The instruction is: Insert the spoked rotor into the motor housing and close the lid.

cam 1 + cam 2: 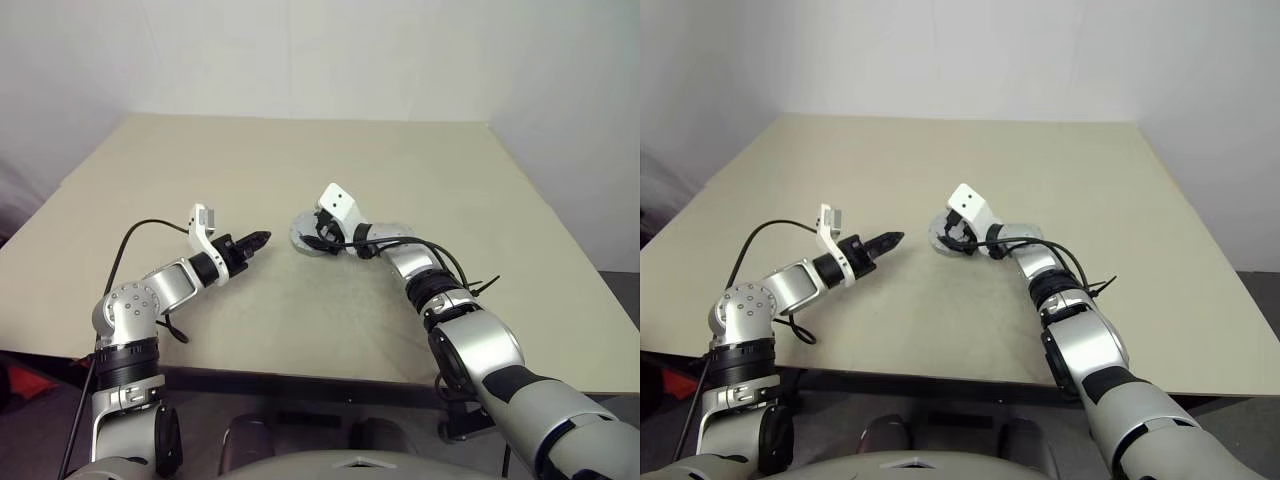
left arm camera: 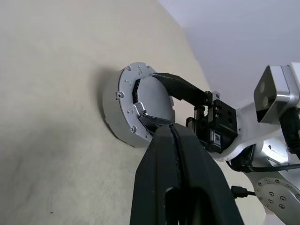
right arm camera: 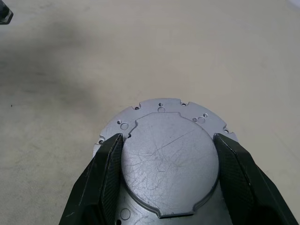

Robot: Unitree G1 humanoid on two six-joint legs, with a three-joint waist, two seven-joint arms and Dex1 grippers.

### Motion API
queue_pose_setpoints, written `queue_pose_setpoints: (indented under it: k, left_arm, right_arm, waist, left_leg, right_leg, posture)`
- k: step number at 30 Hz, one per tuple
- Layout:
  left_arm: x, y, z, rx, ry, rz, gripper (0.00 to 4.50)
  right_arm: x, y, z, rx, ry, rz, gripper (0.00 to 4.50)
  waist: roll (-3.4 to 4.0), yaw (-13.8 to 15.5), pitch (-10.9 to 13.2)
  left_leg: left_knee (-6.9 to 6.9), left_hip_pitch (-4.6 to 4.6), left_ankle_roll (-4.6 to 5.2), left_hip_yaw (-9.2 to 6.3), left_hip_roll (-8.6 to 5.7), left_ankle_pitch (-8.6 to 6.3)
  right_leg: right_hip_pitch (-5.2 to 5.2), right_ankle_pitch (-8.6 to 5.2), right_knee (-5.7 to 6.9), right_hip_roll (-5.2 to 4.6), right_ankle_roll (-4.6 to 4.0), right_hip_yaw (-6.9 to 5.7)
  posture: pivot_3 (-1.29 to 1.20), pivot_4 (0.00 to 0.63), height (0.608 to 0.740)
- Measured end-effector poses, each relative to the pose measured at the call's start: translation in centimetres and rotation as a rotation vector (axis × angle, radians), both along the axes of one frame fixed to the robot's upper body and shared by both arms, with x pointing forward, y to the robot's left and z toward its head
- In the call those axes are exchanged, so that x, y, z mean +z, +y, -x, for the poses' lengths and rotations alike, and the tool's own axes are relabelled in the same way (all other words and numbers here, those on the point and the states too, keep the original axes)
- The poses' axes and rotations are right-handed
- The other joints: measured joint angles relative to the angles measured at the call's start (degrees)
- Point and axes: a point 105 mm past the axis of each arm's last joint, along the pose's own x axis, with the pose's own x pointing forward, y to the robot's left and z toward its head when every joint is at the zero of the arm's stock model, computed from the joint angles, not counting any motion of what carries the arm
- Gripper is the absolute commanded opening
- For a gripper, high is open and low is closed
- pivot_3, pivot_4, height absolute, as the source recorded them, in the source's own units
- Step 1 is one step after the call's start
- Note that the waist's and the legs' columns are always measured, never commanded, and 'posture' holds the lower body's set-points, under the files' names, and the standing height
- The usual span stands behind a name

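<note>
Lid (image 3: 169, 159), a flat round light-grey metal disc, sits seated atop the round silver-grey motor housing (image 2: 117, 110), right gripper (image 3: 169, 180) spread around it, left gripper (image 1: 255, 241) closed empty nearby; closing appears nearly finished.

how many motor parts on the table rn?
2: the housing on the table mid-centre, and the lid seated on top of it, between the right gripper's fingers. The rotor may be hidden inside.
</note>
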Motion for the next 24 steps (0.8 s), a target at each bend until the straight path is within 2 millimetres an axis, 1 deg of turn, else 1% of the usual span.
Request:
queue_pose_setpoints:
  k: [7, 16, 19, 24]
  left_arm:
    - [-0.2, -0.6, -0.7, 0.01, 0.029, 0.024, 0.0]
    - [-0.4, -1.1, -0.7, 0.006, 0.039, 0.032, 0.0]
    - [-0.5, -1.2, -0.6, 0.003, 0.042, 0.036, 0.0]
    - [-0.9, -1.4, -0.3, 0.0, 0.052, 0.043, 0.0]
  right_arm:
    - [0.0, 0.0, 0.0, 0.001, 0.002, 0.001, 2.95]
    - [0.2, -0.3, -0.5, -0.012, 0.019, 0.042, 2.95]
    - [0.2, -0.6, -0.9, -0.032, 0.039, 0.061, 2.95]
    - [0.1, -1.2, -1.4, -0.083, 0.063, 0.082, 2.95]
  waist:
    - [-0.01, 0.0, 0.0]
    - [0.02, 0.1, 0.0]
    - [0.04, 0.4, 0.0]
    - [0.12, 0.7, 0.0]
  left_leg:
    - [0.0, -0.06, 0.0, 0.0, 0.0, 0.0]
    - [0.0, 0.0, 0.0, 0.0, -0.02, 0.0]
    - [0.0, -0.02, 0.0, 0.01, -0.07, 0.0]
    - [-0.01, -0.02, 0.01, 0.03, -0.12, -0.01]
  right_leg:
    - [0.02, 0.0, -0.01, 0.0, 0.0, 0.01]
    - [0.03, -0.01, -0.02, -0.01, 0.03, 0.02]
    - [0.05, -0.21, -0.02, -0.1, 0.37, 0.01]
    - [0.28, -0.26, -0.12, -0.2, 0.45, 0.0]
  posture:
    - [0.0, 0.0, 0.74]
    - [0.0, 0.0, 0.74]
    - [0.0, 0.0, 0.74]
    - [0.0, 0.0, 0.74]
